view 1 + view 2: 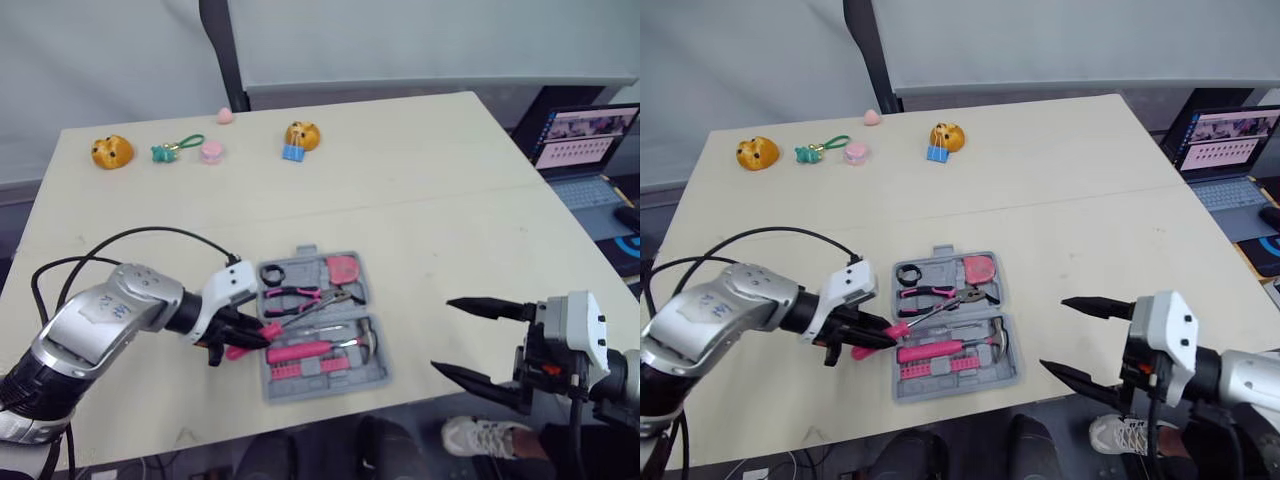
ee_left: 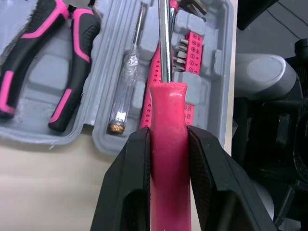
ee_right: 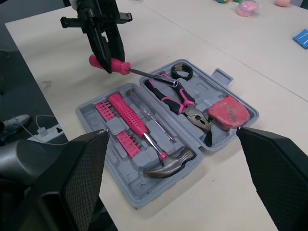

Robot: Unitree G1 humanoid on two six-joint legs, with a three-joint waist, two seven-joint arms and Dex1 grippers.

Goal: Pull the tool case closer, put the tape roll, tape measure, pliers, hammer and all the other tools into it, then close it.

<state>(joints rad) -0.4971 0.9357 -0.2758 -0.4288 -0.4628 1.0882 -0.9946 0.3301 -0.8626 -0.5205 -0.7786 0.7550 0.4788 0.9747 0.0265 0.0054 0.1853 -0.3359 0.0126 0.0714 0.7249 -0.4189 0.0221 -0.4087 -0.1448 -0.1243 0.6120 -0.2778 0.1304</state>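
Note:
The grey tool case [image 1: 330, 388] lies open near the table's front edge. It holds a black tape roll [image 1: 273, 273], a pink tape measure [image 1: 343, 268], pliers [image 1: 300, 297], a pink-handled hammer [image 1: 310, 350] and a row of bits. My left gripper [image 1: 235, 340] is shut on the pink handle of a screwdriver [image 2: 168, 139], just left of the case. The screwdriver's shaft reaches over the case's left half. My right gripper [image 1: 443, 336] stands open to the right of the case, holding nothing.
Small toys line the far edge: an orange plush [image 1: 111, 151], a teal keychain [image 1: 175, 149], a pink piece [image 1: 211, 151] and an orange toy with a blue clip [image 1: 299, 137]. A laptop [image 1: 585, 140] sits beyond the table's right side. A black cable [image 1: 120, 245] loops over my left arm.

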